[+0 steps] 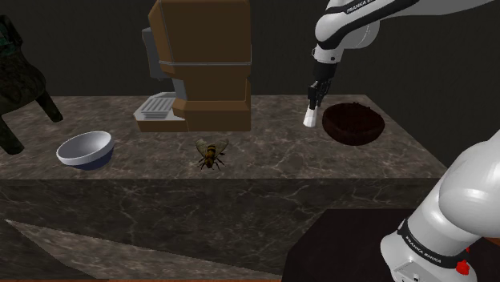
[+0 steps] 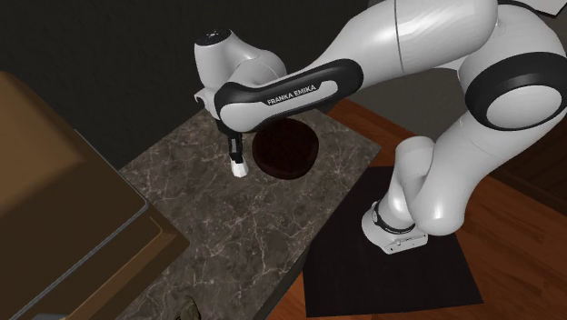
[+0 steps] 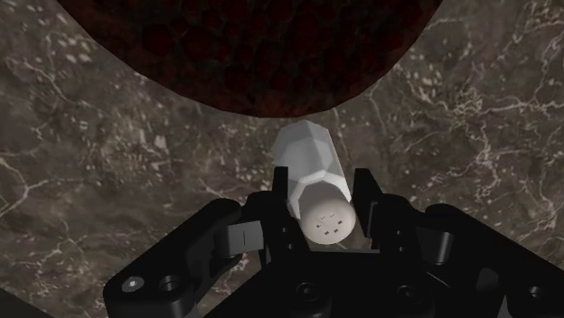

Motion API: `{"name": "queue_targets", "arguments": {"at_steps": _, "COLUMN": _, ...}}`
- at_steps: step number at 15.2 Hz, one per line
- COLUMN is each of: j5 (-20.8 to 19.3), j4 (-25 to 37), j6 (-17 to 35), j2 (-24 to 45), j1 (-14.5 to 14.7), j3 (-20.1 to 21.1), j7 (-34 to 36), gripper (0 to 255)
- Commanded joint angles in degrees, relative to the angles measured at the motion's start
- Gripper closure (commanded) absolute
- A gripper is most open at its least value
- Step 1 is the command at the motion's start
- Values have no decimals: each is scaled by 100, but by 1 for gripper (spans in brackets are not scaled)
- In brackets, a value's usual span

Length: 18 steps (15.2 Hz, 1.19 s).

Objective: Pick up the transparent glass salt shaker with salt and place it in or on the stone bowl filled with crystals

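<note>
**Shaker clasped beside the dark bowl**

The white salt shaker (image 1: pixel 308 117) (image 2: pixel 238 169) (image 3: pixel 312 176) stands upright between the fingers of the black gripper (image 1: pixel 311 106) (image 3: pixel 324 194), its holed cap towards the hand; both fingers press its sides. It rests on the marble counter (image 1: pixel 264 152), just left of the dark bowl of reddish crystals (image 1: pixel 352 122) (image 2: pixel 286 150) (image 3: pixel 244 54) in the shoulder view. Further left stand a brown coffee machine (image 1: pixel 204 64), a bee figure (image 1: pixel 211 154) and a pale bowl (image 1: pixel 85 150).
</note>
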Motion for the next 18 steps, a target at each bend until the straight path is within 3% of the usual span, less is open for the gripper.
{"name": "queue_targets", "arguments": {"at_steps": 1, "j5": 0, "j4": -1, "j6": -1, "j2": 2, "j1": 0, "j3": -1, "j7": 0, "gripper": 255}}
{"name": "queue_targets", "arguments": {"at_steps": 4, "j5": 0, "j4": -2, "j6": 0, "j2": 1, "j1": 0, "j3": 0, "j7": 1, "gripper": 255}}
{"name": "queue_targets", "arguments": {"at_steps": 18, "j5": -80, "j4": 831, "j6": -1073, "j2": -252, "j1": 3, "j3": 39, "j7": 129, "gripper": 255}}
